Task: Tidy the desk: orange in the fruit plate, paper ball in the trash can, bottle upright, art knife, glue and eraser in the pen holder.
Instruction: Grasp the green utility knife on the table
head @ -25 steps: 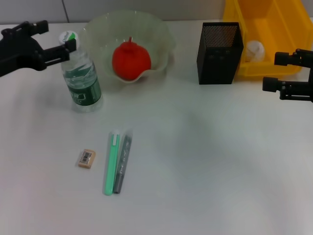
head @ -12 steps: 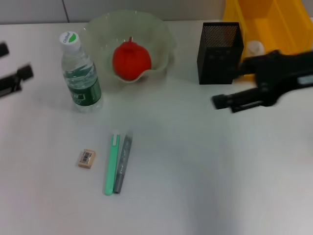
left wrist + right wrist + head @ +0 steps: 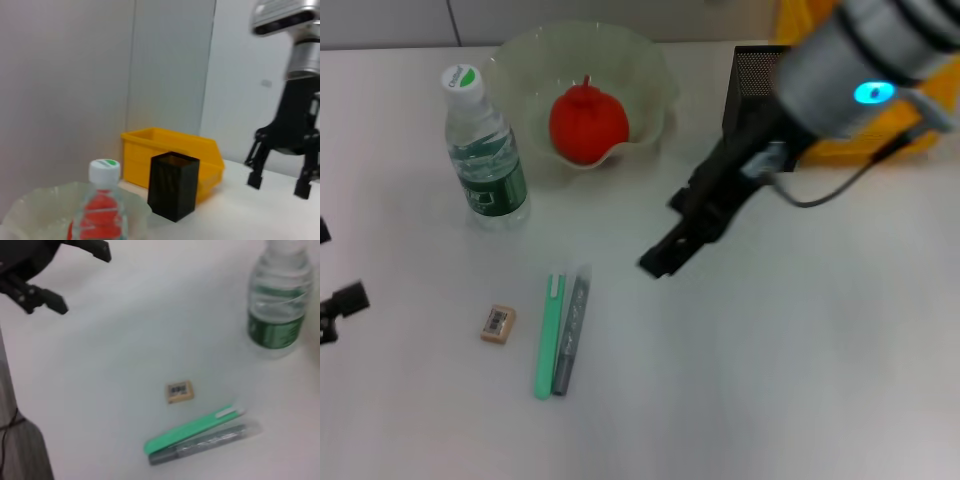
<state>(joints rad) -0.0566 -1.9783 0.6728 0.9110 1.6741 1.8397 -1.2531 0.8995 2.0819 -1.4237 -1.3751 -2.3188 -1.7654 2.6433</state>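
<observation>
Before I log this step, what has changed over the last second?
The right claw left the trash can and swung across the desk toward the green and grey pens, holding nothing. The left claw pulled back from the bottle. Orange, eraser and pen holder stayed put.

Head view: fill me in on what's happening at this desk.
The right gripper, open and empty, reaches over the white desk toward the green art knife, grey glue stick and tan eraser. The red-orange orange sits in the pale-green fruit plate; the clear bottle stands upright. The left gripper is at the desk's edge.
</observation>
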